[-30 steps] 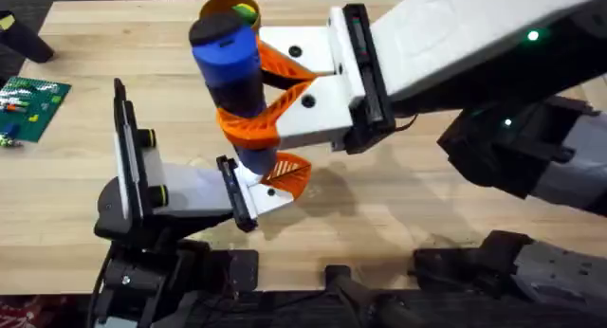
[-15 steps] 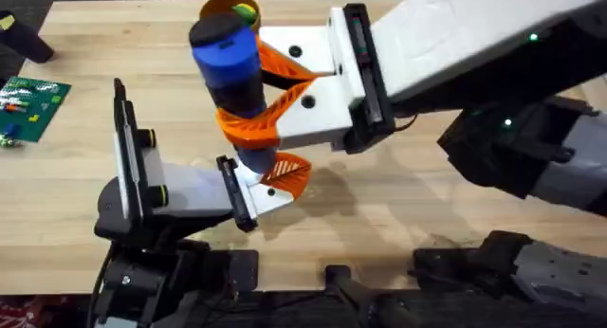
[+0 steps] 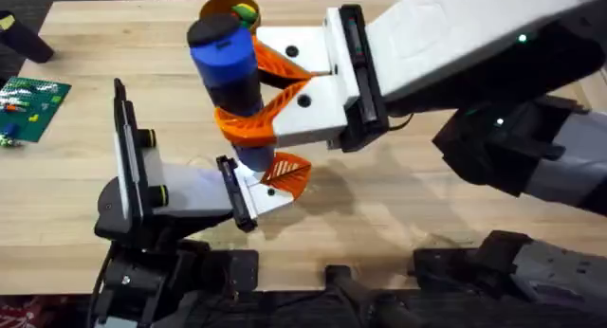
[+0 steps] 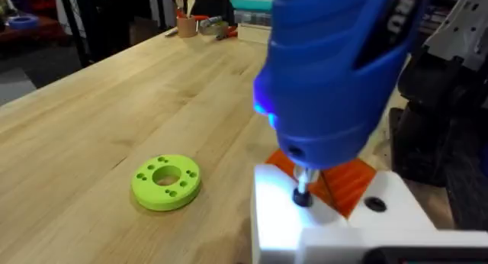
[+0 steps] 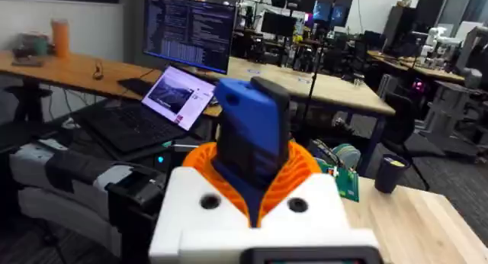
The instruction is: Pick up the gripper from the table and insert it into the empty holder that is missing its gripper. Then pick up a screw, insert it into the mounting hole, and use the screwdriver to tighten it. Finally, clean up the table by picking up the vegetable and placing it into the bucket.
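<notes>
the screwdriver [image 3: 228, 67] and holder [image 3: 204, 191] crowd mid-table; bare wood lies between them and the circuit board [image 3: 33, 105].

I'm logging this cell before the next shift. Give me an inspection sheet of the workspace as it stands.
Surface: wooden table, bare in the middle.
Job's things: screwdriver upright, tip on a screw in the white holder; orange gripper seated at the holder; bucket at the far edge, something yellow-green inside.
Clutter: green ring on the table; green circuit board at the left edge.
Grippers: right gripper shut on the screwdriver; left gripper has the holder as its own finger mount, fingers unclear.
Cables: nothing seen on the table.
Surroundings: desks, laptop, monitor.
</notes>
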Controlling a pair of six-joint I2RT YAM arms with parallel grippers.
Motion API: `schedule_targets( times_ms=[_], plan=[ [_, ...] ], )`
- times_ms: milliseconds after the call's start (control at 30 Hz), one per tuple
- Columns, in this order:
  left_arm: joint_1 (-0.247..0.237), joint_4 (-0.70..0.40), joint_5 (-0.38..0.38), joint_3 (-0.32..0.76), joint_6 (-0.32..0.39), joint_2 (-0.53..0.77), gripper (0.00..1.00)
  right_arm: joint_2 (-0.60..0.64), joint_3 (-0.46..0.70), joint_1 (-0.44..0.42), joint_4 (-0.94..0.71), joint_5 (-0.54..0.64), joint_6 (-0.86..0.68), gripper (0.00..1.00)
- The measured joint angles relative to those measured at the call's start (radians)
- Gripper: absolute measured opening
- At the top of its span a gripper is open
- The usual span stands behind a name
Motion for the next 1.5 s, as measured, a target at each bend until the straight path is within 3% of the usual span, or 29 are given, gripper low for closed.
schedule_targets(
  times_ms=[1500],
  plan=[
    [0.000,0.000,0.000,0.000,0.000,0.000,0.010,0.005,0.005,0.000,0.003,0.035,0.041,0.044]
  ],
)
